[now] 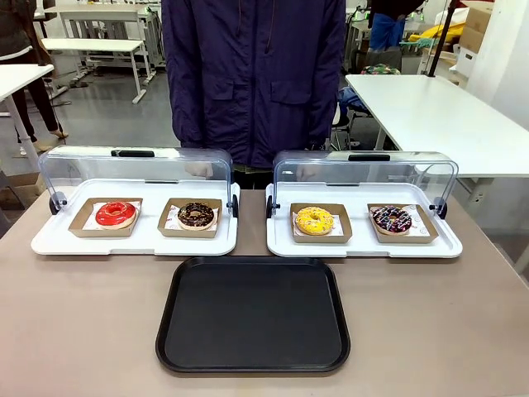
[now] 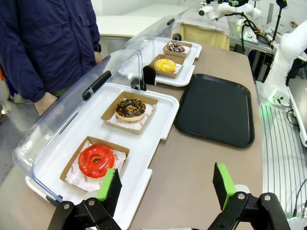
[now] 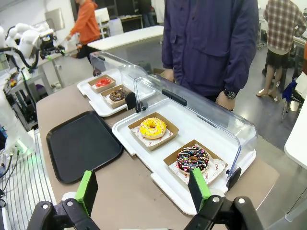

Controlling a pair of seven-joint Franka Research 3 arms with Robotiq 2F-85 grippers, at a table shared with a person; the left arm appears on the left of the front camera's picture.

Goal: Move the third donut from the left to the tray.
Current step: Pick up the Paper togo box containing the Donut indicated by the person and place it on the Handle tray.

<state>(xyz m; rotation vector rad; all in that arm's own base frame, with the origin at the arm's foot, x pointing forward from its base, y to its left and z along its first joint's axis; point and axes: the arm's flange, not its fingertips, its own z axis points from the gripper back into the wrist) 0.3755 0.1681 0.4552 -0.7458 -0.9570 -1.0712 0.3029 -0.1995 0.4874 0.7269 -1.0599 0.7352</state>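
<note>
Counting from nine o'clock, the red-iced donut (image 1: 115,213) and a chocolate donut (image 1: 196,215) come first, so a miscount grabs the wrong ring. The yellow donut (image 1: 314,220) sits in its holder at one o'clock of the black tray (image 1: 252,318); pinching the icing would smear it. The left jaws and the right jaws hover spread and empty, well above the near edge of the desk (image 1: 83,331).

White worktables (image 1: 438,116) stand on a grey floor (image 1: 103,116) behind the brown table (image 1: 83,331).

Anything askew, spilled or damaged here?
Nothing stands out. The yellow donut and the other three sit whole in their holders on the white display trays, lids raised; the black tray lies flat before them.
</note>
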